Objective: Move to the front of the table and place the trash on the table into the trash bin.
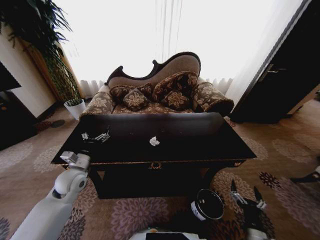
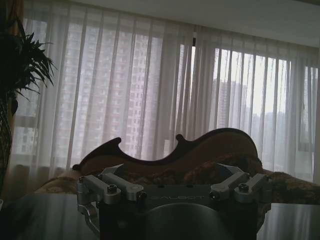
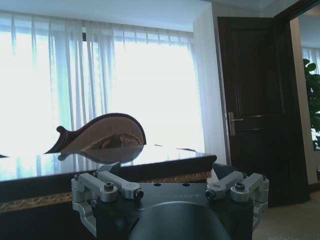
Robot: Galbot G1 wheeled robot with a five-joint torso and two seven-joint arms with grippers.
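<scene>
The paper wad point(image 1: 154, 141) lies near the middle of the desk point(image 1: 200, 132), ahead and to the right of my left pincer point(image 1: 95, 136), which hovers over the desk's left end with its fingers apart and empty. My right pincer point(image 1: 247, 196) hangs low off the desk's front right corner, fingers apart too, just beside the bin point(image 1: 207, 204) on the carpet. I judge the left arm nearer the wad, the right one nearer the bin.

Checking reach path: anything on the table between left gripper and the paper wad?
Head view: only bare glossy table top between the left gripper and the crumpled white paper wad.
</scene>
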